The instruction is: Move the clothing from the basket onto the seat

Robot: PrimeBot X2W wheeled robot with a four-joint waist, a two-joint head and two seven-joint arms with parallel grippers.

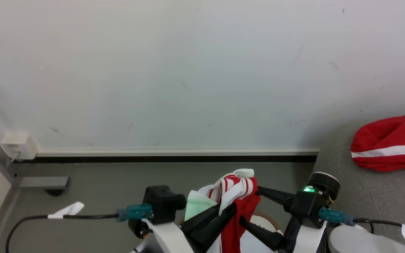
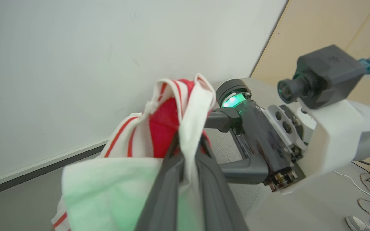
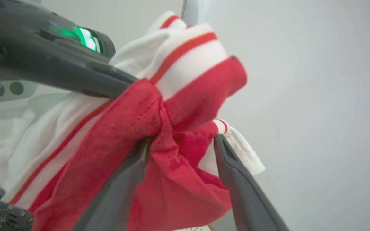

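Left tool (image 2: pixel 188 142) clenched on clothing (image 1: pixel 239 189); right tool (image 3: pixel 182 141) spread wide, straddling it — basket (image 1: pixel 264 222) mostly hidden, probably below.

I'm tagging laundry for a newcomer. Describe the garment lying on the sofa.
Find the grey sofa at the head view's right edge. On it lies a red garment with one white band. Unlike the striped bundle gripped at centre, no tool touches it.
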